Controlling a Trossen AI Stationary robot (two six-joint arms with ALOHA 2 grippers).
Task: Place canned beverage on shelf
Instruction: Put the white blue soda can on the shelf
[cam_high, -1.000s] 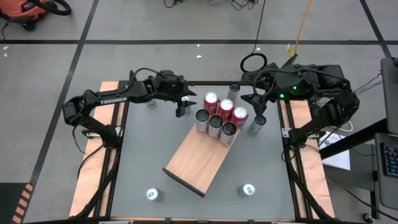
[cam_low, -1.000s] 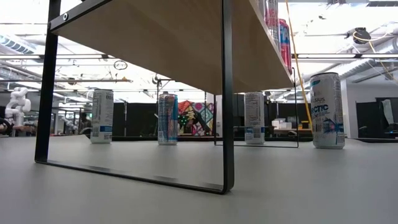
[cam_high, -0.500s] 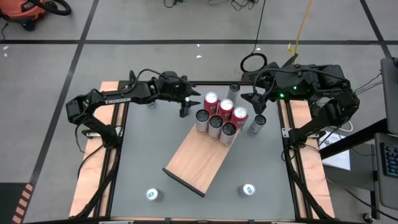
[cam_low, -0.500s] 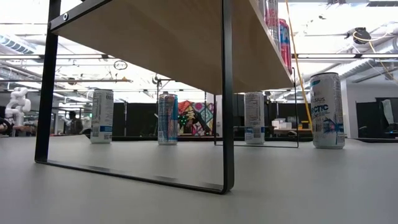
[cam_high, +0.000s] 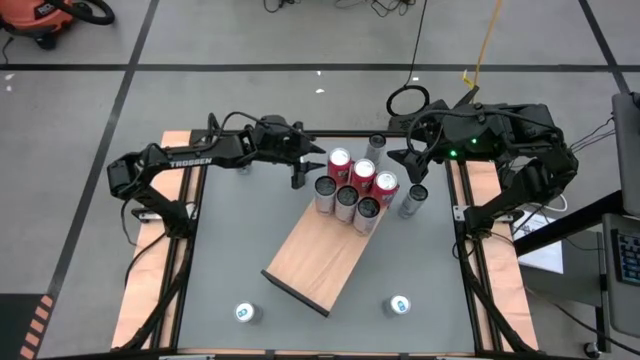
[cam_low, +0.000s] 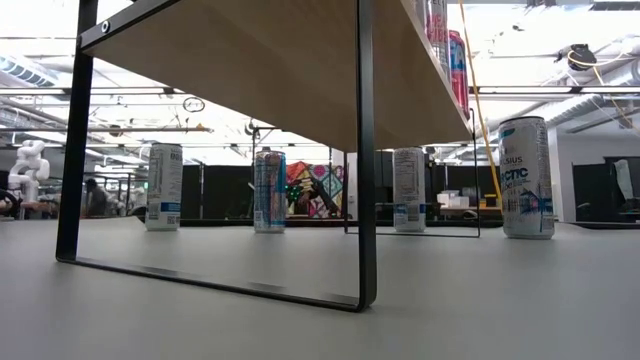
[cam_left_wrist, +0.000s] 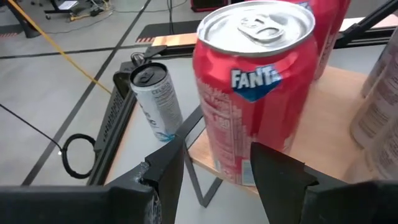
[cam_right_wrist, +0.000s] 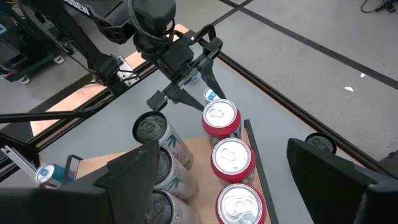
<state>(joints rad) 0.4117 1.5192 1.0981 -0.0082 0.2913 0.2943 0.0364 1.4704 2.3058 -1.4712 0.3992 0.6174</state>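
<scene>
From above, your shelf (cam_high: 322, 252) lies on the table (cam_high: 230, 250), long axis slanting from the near left to the far right; six upright cans cluster on its far end; the left gripper (cam_high: 297, 172) hangs just beside the red can (cam_high: 340, 159), fingers spread, holding nothing. In the right wrist view, the right gripper (cam_right_wrist: 249, 186) hovers over the cluster, fingers spread wide.

Red cans (cam_high: 362, 172) on light-brown shelf (cam_high: 318, 262)
</scene>
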